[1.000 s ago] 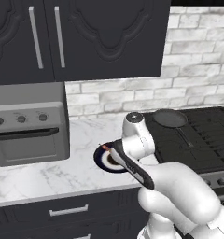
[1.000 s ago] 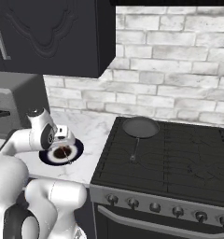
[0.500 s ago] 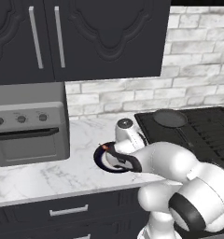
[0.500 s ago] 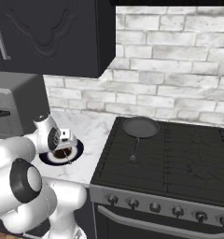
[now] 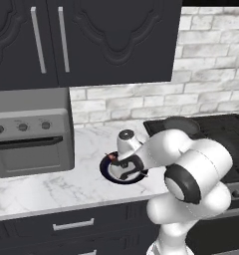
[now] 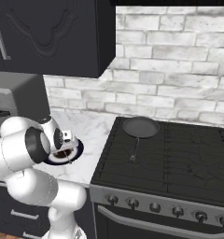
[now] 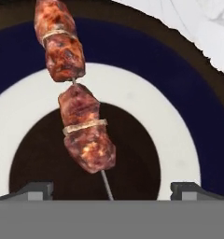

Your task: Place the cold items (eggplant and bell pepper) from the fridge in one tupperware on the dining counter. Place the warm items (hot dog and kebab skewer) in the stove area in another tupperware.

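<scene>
Much hidden here: round plate with dark blue rim, white ring and dark centre (image 5: 108,172) largely covered in the left base view by the white arm's wrist and the hand (image 5: 125,172), with just a reddish tip of food poking out at the plate's left edge. Same story from the right base view, plate (image 6: 75,150) half tucked behind the white wrist and hand, the hand (image 6: 65,148) fairly readable against it. Close up from the hand view, much clearer: kebab skewer of reddish-brown meat chunks on a thin metal pin (image 7: 79,109) lying across the plate (image 7: 179,107), top chunk cut off by the upper edge, pin running down out of sight at the bottom. Hand (image 7: 111,190) spread wide, nothing gripped, one dark fingertip (image 7: 37,190) low on the left, the other low on the right, skewer's bare pin passing between them and the meat just ahead, not touched. Plate sitting on the white marble tabletop (image 5: 52,187), between the grey toaster oven (image 5: 32,137) and the black stove (image 6: 179,163). Dark round frying pan (image 6: 140,127) on the stove's back left burner, well apart from the plate.
</scene>
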You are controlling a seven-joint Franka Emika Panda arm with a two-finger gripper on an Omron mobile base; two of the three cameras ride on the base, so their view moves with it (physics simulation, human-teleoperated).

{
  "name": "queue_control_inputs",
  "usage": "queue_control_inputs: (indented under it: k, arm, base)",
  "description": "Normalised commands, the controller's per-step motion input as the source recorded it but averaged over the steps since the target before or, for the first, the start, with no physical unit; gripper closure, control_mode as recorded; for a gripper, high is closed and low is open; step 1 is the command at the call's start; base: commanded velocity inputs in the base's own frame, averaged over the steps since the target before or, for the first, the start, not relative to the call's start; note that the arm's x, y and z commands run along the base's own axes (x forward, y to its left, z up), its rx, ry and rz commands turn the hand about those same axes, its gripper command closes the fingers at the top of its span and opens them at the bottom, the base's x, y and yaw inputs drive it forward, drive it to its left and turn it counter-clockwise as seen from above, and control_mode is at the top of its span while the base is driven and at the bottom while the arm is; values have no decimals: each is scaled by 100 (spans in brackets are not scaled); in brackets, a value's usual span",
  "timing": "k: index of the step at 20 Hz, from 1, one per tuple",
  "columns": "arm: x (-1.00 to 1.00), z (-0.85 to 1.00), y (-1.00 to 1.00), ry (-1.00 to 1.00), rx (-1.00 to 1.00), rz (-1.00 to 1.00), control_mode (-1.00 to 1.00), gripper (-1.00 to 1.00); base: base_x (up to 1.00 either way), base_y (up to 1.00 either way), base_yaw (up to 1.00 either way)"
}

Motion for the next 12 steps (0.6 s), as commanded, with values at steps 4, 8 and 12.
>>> queue_control_inputs:
  k: [4, 8, 12]
  arm:
    - [17, -26, 13, 8, -5, 2, -100, 100]
    - [1, -13, 1, 5, -1, 1, -100, 100]
    - [-9, -7, 0, 0, 0, 0, -100, 100]
  base:
    - [0, 0, 0]
    - [0, 0, 0]
    - [0, 0, 0]
